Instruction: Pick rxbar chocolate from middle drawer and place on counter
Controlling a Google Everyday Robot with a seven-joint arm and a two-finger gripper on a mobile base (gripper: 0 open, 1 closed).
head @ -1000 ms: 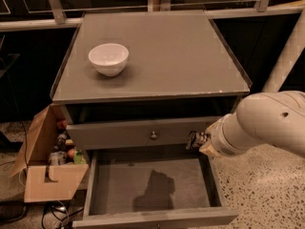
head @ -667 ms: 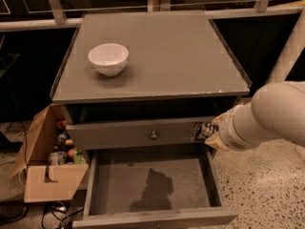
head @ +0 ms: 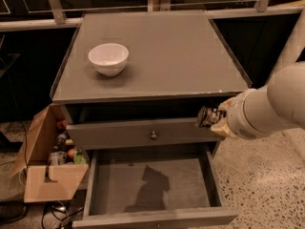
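Jaws beside drawer front [head: 119, 135], below counter [head: 181, 56].

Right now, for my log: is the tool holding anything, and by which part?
Cannot tell. The tool is by the knobbed drawer front's right end, above the open middle drawer; only a dark shape shows at its tip.

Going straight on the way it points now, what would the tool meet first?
The tool, below the counter at its right front corner, points left. First in line looks to be the top edge of the knobbed drawer front, though depth is unclear; it may pass in front.
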